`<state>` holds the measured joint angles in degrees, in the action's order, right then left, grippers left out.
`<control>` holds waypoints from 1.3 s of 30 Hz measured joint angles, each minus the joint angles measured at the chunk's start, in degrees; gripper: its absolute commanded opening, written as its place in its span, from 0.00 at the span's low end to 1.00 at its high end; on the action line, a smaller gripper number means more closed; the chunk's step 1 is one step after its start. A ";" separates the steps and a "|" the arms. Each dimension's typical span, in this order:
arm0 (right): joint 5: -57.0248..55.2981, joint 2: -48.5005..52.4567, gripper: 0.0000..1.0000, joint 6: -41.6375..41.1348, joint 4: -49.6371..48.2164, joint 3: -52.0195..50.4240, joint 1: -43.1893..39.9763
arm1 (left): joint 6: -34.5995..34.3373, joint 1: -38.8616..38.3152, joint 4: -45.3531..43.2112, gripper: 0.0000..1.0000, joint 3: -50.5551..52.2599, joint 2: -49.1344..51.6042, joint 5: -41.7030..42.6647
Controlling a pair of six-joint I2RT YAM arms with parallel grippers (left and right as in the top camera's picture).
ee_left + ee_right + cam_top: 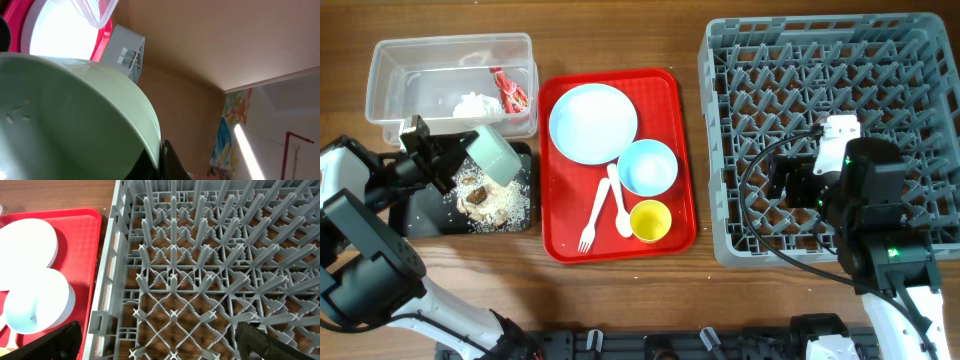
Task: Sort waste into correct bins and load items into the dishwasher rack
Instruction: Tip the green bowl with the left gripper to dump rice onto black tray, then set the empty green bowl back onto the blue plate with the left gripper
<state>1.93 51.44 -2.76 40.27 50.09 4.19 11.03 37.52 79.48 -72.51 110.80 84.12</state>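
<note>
My left gripper point(460, 160) is shut on the rim of the pale green bowl point(497, 155) and holds it tilted over the black tray point(425, 212), where brownish food scraps with white grains point(488, 200) lie. In the left wrist view the bowl point(75, 115) fills the lower left of the frame, its rim pinched in the gripper point(162, 160). The clear tub point(450, 42) holds the red wrapper point(508, 88) and white tissue point(475, 102). My right gripper point(782, 180) is open and empty above the grey rack point(712, 200), its fingers point(160, 345) spread over the rack's pegs point(200, 270).
The red serving tray point(685, 130) between the bins and the rack holds the light blue plate point(592, 122), light blue bowl point(648, 167), yellow cup point(650, 220), white fork point(592, 215) and spoon point(620, 205). The plate point(25, 245) and blue bowl point(35, 302) show in the right wrist view.
</note>
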 measured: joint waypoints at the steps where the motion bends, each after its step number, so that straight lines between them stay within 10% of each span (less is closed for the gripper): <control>1: 0.00 0.00 1.00 0.00 0.00 0.00 0.00 | -0.42 0.00 0.00 0.04 0.00 0.00 0.02; 23: 0.00 0.00 1.00 0.02 0.00 0.00 0.00 | 2.16 -5.38 -1.22 0.04 -3.56 -5.03 -8.20; 39: 0.00 0.00 1.00 0.00 -0.02 0.00 0.00 | -18.51 -47.39 -39.12 0.04 -9.55 -6.16 -54.53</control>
<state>1.93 51.44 -2.76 40.25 50.09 4.19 -7.49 -9.87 40.36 -82.06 104.64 29.58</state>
